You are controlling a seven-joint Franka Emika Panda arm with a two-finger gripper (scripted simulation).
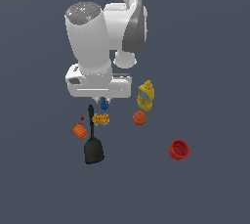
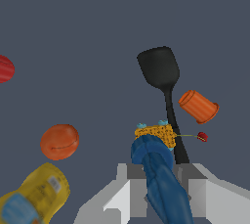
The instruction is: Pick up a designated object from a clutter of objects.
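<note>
So the small dark-blue knobbly piece [image 1: 103, 104] is sitting right between the gripper's [image 1: 103, 102] white fingers [image 2: 128, 194], and the wrist view shows it up close as a long blue lump [image 2: 158, 179] running from the fingertips outward, with a finger pressed against each side of it. Looks like the claw is clamped on the blue piece. I can't tell from either shot whether it's lifted off the floor or touching it.

Just beyond its tip is the yellow-orange speckled bit with light-blue ends [image 1: 100, 119], really close to the blue piece in the wrist view [image 2: 156, 134]. The black spatula [image 1: 92, 145] lies beside that bit, its thin handle pointing up toward the gripper and its broad blade away from it. On the exterior view's left of the handle there's a tiny red speck [image 1: 82, 118] and below it a ribbed orange cylinder [image 1: 80, 131] lying tilted on its side.

Going the other way, on the exterior view's right, an orange ball [image 1: 139, 118] sits near a yellow bottle with a blue label [image 1: 146, 95]. The red ribbed cup [image 1: 179, 149] is well apart from everything, tipped over.

All of it rests on a plain dark grey-blue floor [image 1: 210, 61].
</note>
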